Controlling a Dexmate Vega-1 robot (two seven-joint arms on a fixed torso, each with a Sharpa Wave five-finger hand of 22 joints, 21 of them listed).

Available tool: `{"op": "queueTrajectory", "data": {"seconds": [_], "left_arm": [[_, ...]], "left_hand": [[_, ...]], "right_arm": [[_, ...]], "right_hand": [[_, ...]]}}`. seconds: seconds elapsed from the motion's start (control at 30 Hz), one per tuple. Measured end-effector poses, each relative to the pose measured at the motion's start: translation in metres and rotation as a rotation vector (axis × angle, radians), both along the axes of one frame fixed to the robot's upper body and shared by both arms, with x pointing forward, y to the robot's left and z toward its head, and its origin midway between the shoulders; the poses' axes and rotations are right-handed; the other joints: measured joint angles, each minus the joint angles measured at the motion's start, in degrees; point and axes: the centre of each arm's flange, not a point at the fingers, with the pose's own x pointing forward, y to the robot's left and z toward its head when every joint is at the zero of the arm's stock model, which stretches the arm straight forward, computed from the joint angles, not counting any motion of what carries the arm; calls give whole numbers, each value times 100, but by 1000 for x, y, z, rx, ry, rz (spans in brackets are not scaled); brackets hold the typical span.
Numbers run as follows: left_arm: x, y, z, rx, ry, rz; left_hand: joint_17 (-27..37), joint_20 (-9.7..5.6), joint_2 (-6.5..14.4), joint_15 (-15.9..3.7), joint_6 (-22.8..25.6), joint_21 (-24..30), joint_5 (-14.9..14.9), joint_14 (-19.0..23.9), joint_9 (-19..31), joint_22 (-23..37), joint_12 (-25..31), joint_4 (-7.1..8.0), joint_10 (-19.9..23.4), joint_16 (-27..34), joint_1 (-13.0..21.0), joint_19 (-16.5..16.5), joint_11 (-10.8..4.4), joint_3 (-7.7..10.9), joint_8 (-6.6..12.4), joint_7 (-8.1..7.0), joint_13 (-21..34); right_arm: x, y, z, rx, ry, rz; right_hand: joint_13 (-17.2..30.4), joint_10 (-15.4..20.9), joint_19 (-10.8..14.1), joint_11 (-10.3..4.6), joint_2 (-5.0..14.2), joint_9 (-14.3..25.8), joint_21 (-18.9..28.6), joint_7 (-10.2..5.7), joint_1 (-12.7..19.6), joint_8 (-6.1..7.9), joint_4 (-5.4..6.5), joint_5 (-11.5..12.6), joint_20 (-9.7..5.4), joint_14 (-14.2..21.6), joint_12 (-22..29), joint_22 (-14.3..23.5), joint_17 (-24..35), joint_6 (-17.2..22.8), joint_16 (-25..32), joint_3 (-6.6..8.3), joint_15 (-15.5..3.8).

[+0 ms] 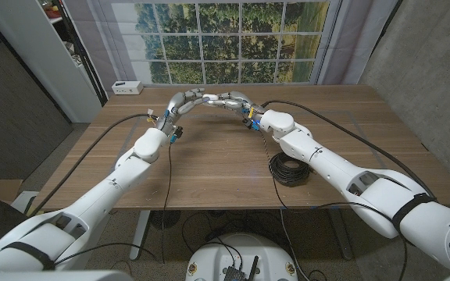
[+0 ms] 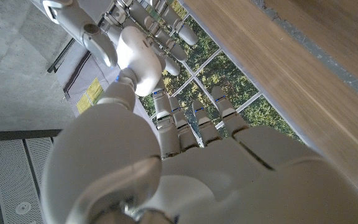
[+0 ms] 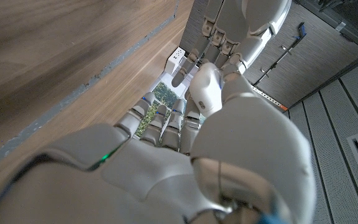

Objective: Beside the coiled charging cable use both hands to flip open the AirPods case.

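Above table's far middle | left hand (image 1: 184, 101), right hand (image 1: 237, 103) both gripping AirPods case (image 2: 139, 57)

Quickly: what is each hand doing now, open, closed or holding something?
Left hand: holds the AirPods case.
Right hand: also grips the case.

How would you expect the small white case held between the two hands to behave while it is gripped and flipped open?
The white case looks smooth, glossy and rounded, so probably slippery. It seems small against the left hand and right hand meeting on it, so likely light. Its shell looks rigid, not floppy.
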Motion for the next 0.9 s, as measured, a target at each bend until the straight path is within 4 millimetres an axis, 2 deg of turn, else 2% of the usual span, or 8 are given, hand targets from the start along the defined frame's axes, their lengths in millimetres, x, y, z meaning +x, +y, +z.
{"op": "queueTrajectory", "data": {"seconds": [0.17, 0.33, 0.63, 0.7, 0.73, 0.77, 0.83, 0.9], "left_arm": [[1, 0, -1, -12, 1, -3], [2, -1, -2, -18, 3, -6], [2, 0, -2, -16, 14, -8], [2, 0, -1, -15, 18, -8], [2, 0, -1, -13, 22, -7], [2, 1, -2, -11, 26, -6], [3, 2, -3, -7, 36, -4], [3, 2, -3, -2, 42, -7]], "left_hand": [[0, 0, 0, -9, 1, 0, -17, 9, -2, 0, 0, 5, 23, 0, 0, 0, -23, -21, 0, 0, 0], [0, 0, 0, -9, 2, 0, -35, 9, -33, 0, 0, 16, 31, 0, 0, 0, -31, -32, 0, 0, 0], [-1, 0, 0, -8, 14, 44, -15, 7, -39, -1, 0, 23, 31, -24, 0, 0, -31, -40, -21, 10, -1], [-1, 0, -1, 18, 23, 44, -14, -30, -40, -1, 0, 46, 3, -45, -1, 0, -43, -137, -63, 2, -1], [-1, -1, -4, 8, 48, 44, -12, -76, -46, -1, 0, 67, -35, -49, -4, -1, -6, -211, -92, -26, -1], [-1, -15, -59, -2, 110, 44, -11, -88, -52, -1, -25, 92, -78, -56, -61, -16, 37, -285, -136, -137, -1], [-1, -19, -211, 1, 290, 44, 1, -172, -48, -1, -74, 132, -163, -73, -223, -45, 122, -422, -208, -465, -1], [-1, 5, -298, -1, 294, 44, 19, -212, -28, -1, -115, 144, -248, -94, -330, -94, 169, -523, -264, -586, -1]], "right_arm": [[0, 2, 0, 1, -3, -3], [1, 3, 0, 6, -8, -6], [1, 2, 1, 17, -17, -8], [2, 2, 1, 19, -18, -8], [2, 2, 2, 21, -21, -9], [2, 2, 2, 22, -22, -9], [2, 2, 2, 24, -24, -8], [2, 2, 2, 25, -26, -8]], "right_hand": [[40, 214, 72, -69, 21, 72, 0, 81, 147, 90, 19, 0, -72, 173, 88, 0, 12, 83, 22, 62, -12], [77, 391, 165, -103, 75, 209, 0, 176, 246, 267, 52, 0, -102, 385, 168, 0, 16, 235, 84, 96, -19], [130, 643, 237, -233, 143, 343, 0, 194, 315, 454, 83, -44, -175, 609, 255, 0, 68, 437, 171, 125, -6], [130, 686, 250, -218, 166, 343, 0, 205, 338, 487, 83, -44, -188, 677, 255, 0, 85, 469, 195, 125, -23], [130, 703, 250, -231, 173, 343, 0, 209, 345, 488, 88, -44, -188, 695, 255, 0, 94, 495, 216, 129, -4], [144, 704, 250, -232, 179, 343, 0, 204, 354, 488, 98, -44, -188, 714, 255, 0, 95, 507, 216, 140, -22], [156, 714, 250, -242, 183, 343, 0, 204, 385, 566, 107, -74, -188, 760, 296, 0, 95, 508, 216, 149, -20], [156, 764, 259, -291, 194, 343, 0, 185, 399, 574, 107, -89, -196, 773, 300, 0, 95, 571, 246, 149, -20]]}}
